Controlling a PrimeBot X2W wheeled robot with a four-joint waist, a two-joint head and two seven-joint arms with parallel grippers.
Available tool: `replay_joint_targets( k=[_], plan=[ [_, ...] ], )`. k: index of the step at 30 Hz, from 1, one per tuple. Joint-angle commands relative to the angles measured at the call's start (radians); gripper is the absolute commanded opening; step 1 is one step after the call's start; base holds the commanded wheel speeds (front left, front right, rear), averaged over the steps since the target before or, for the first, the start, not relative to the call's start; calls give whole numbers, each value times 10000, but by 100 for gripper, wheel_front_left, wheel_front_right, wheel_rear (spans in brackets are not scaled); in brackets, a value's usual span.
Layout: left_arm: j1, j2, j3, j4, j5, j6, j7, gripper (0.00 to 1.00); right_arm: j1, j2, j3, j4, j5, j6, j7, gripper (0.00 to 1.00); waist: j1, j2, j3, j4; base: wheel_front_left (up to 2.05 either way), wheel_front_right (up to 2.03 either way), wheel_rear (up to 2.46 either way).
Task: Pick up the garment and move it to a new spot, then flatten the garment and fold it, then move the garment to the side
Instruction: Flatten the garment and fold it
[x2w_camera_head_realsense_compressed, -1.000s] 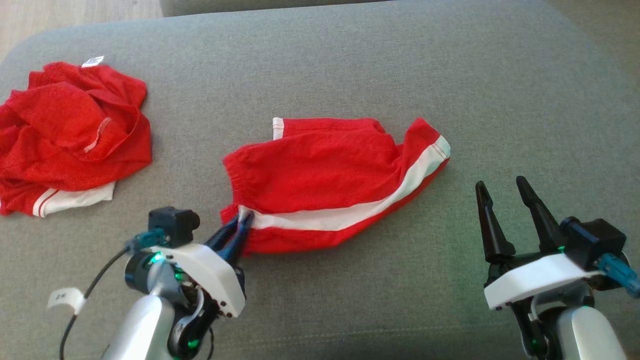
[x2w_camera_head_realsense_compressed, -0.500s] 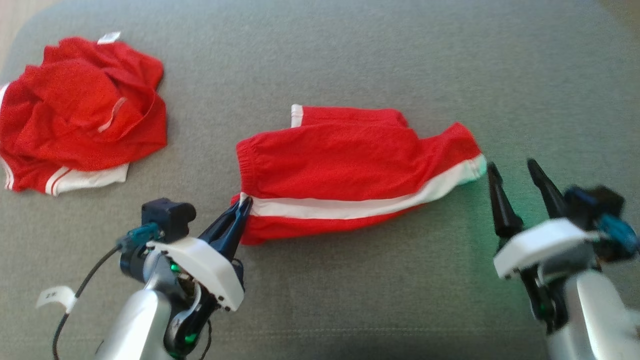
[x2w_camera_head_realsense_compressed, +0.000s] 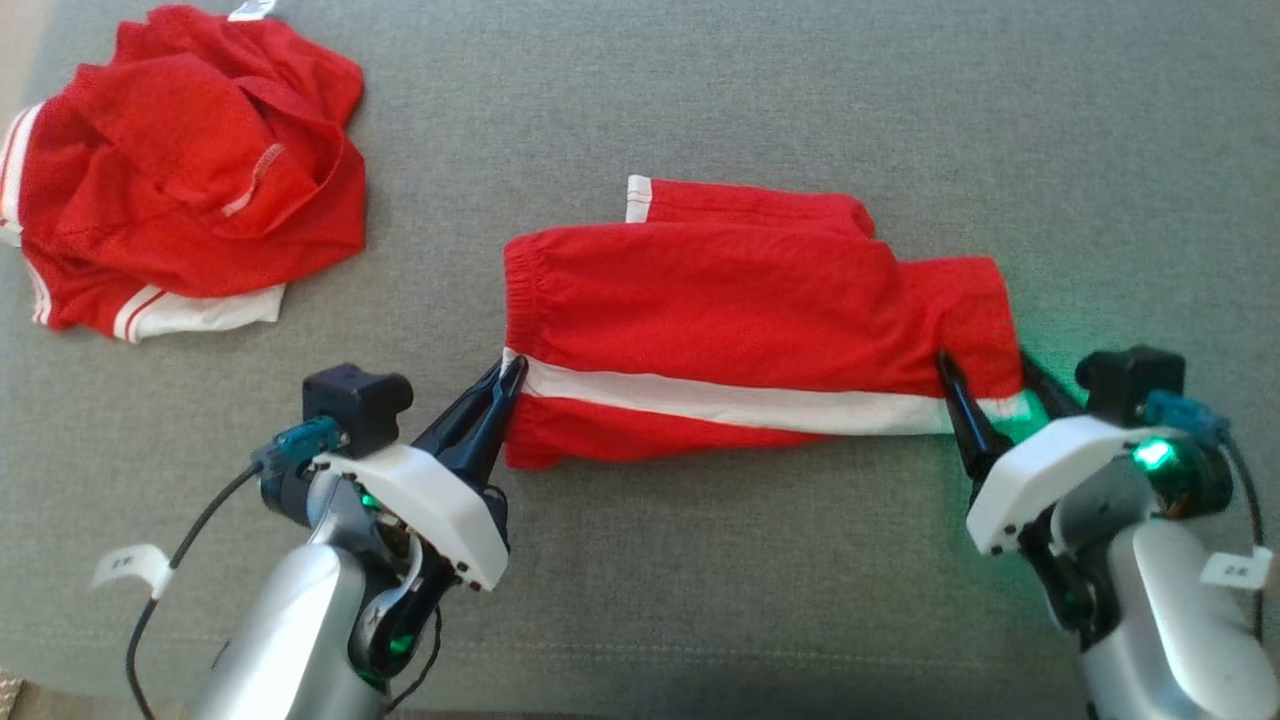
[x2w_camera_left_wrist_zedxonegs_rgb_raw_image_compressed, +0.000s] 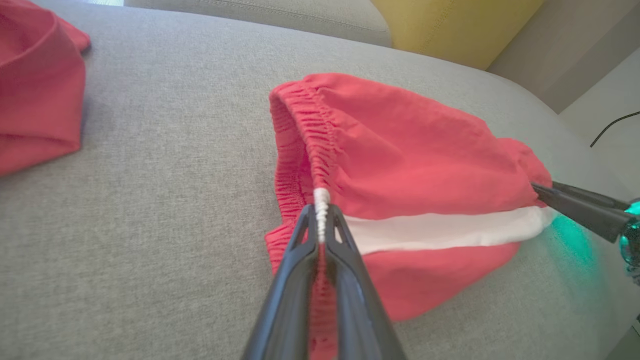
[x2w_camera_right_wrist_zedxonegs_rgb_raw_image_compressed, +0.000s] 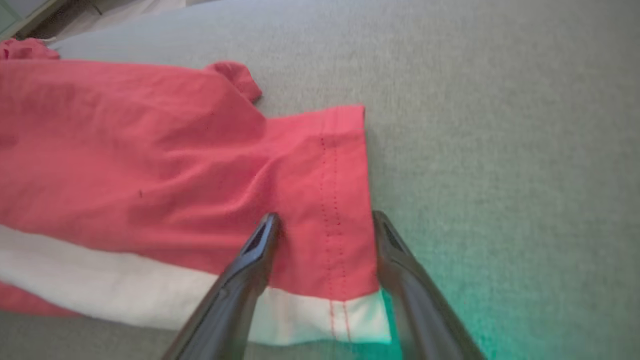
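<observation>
Two grippers attend the red shorts (x2w_camera_head_realsense_compressed: 740, 300), which lie lengthwise in the middle of the grey cushion (x2w_camera_head_realsense_compressed: 700, 580). The left gripper (x2w_camera_head_realsense_compressed: 508, 372) pinches the waistband at the white stripe. The right gripper (x2w_camera_head_realsense_compressed: 982, 360) has its fingers spread astride the leg hem, not yet closed. Flattening seems in hand: next the right should close on the hem and draw the cloth taut.

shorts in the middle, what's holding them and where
Left gripper pinches the shorts by the waistband at the white stripe; right gripper straddles the leg hem, open.
</observation>
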Motion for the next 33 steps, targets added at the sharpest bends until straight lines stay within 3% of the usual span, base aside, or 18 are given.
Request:
replay_joint_targets(
  k=[1, 17, 25, 33],
  plan=[
    [-441, 140, 345, -252, -51, -16, -95, 0, 90, 88, 195, -372, 114, -7, 29, 0, 0, 0, 12, -33, 0, 0, 0],
    [-780, 437, 831, -858, 380, 407, -1620, 0, 283, 399, -474, -2816, 442, -7, -796, 0, 0, 0, -968, -454, 0, 0, 0],
    [-1118, 755, 1114, -2364, 672, 649, -1990, 0, -151, 319, -717, -4723, 630, -7, -311, 0, 0, 0, -1831, -661, 0, 0, 0],
    [-1001, 1007, 1248, -4397, 845, 957, -1664, 0, 91, 460, -1054, -6505, 674, -7, 513, 0, 0, 0, -2468, -837, 0, 0, 0]
  ],
)
